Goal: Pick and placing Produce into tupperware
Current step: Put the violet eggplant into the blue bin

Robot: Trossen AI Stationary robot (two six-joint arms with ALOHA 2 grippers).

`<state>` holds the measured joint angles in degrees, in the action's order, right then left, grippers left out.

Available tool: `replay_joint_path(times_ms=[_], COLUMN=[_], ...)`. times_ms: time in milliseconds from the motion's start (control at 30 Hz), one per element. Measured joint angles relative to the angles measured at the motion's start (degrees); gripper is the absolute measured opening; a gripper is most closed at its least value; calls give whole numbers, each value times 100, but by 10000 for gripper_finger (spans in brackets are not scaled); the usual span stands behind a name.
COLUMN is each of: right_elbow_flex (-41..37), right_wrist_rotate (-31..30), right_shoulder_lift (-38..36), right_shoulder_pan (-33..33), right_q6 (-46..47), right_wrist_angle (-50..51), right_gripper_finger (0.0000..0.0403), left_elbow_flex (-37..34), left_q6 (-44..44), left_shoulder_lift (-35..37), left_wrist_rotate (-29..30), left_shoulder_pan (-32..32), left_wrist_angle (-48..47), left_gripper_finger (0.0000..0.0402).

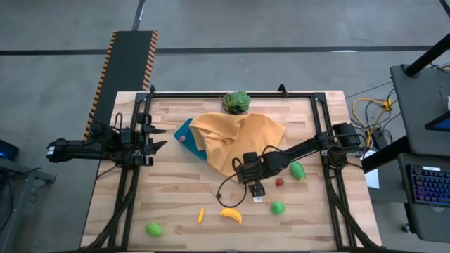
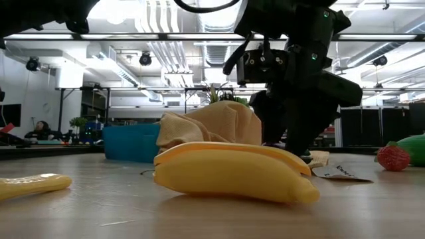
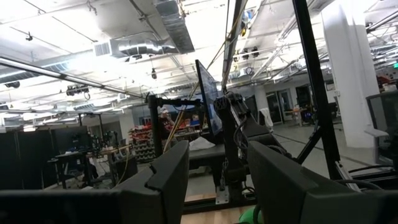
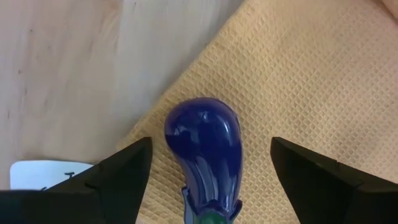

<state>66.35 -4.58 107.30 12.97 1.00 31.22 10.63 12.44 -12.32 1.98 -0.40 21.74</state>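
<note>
Right wrist view shows the right claw [image 4: 208, 180] spread wide, unclenched, straddling the purple eggplant [image 4: 205, 152] lying on the yellow cloth [image 4: 311, 81], long axis running between the fingers, with the left claw [image 1: 151, 137] waiting well apart, part-open and empty.

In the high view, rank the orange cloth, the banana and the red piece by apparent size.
1. orange cloth, by far the largest
2. banana
3. red piece, the smallest
</note>
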Motion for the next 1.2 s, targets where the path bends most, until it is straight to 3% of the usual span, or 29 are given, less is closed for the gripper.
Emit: replay_joint_path(times_ms=[433,1200], right_elbow_flex=[-91,-107], right_wrist_rotate=[-3,-2], right_shoulder_lift=[1,5], right_shoulder_pan=[-34,-43], right_q6=[-83,-101], right_wrist_angle=[-19,-13], right_gripper_finger=[218,133], left_elbow_flex=[0,0], left_q6=[0,0], left_shoulder_lift=[4,-2], left_wrist_rotate=[-2,0], left_shoulder_pan=[0,0], left_wrist_angle=[0,0], left_gripper_finger=[151,151])
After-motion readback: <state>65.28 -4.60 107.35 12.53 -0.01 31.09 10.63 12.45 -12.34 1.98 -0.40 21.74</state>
